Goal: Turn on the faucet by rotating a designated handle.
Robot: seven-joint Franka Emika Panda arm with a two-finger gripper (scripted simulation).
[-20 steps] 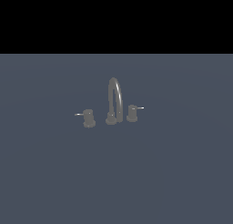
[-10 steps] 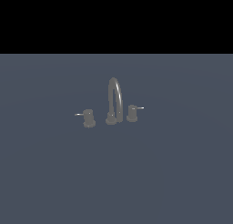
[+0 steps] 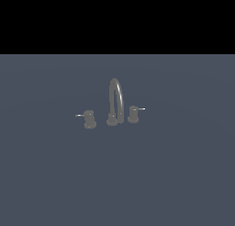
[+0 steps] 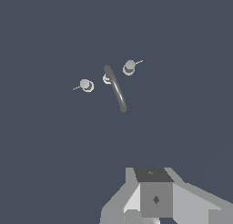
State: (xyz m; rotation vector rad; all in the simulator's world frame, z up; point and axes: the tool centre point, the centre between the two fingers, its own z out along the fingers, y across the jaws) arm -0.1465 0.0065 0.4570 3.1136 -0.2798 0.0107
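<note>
The faucet (image 3: 116, 94) is a small grey-brown set on a flat grey-blue floor, with a thin arched spout on a round base. The handle (image 3: 133, 114) is the stubby knob on the exterior view's right of the spout, its pale pin pointing right. In the wrist view the faucet (image 4: 116, 89) is seen from above, with the handle (image 4: 129, 67) beside the spout's base. My gripper (image 4: 153, 174) shows only in the wrist view. It is well away from the faucet, touches nothing, and its jaws appear closed together and empty. The arm does not show in the exterior view.
A twin knob (image 3: 89, 119) with a leftward pin stands on the exterior view's left of the spout; it also shows in the wrist view (image 4: 85, 85). The grey-blue floor (image 3: 174, 174) stretches flat all around the faucet.
</note>
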